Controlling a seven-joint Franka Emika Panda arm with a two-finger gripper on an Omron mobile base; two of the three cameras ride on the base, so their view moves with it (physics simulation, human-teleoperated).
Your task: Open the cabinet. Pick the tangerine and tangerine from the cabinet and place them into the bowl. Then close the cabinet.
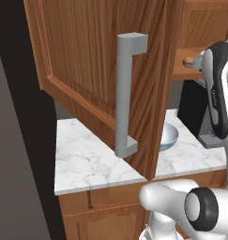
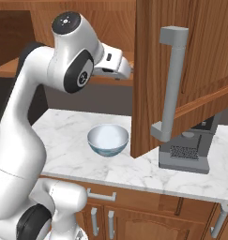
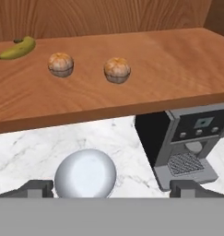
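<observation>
The cabinet door (image 1: pixel 87 56) stands swung wide open, its grey bar handle (image 1: pixel 128 93) facing the base. Two tangerines (image 3: pixel 61 64) (image 3: pixel 117 69) lie side by side on the cabinet's wooden shelf (image 3: pixel 168 69), apart from each other. The bowl (image 2: pixel 108 138) sits on the marble counter below the shelf and holds nothing. My gripper (image 3: pixel 112 189) is open, its fingertips (image 3: pixel 37 188) spread wide with nothing between them. It hovers in front of the shelf and above the bowl (image 3: pixel 85 173), short of both fruits. In the right base view the hand (image 2: pixel 117 63) reaches toward the shelf beside the open door (image 2: pixel 190 56).
A banana (image 3: pixel 19 48) lies on the shelf left of the tangerines. A black and grey coffee machine (image 2: pixel 186 152) stands on the counter right of the bowl, partly behind the open door. The marble counter (image 1: pixel 87 159) ends at a dark wall on the left.
</observation>
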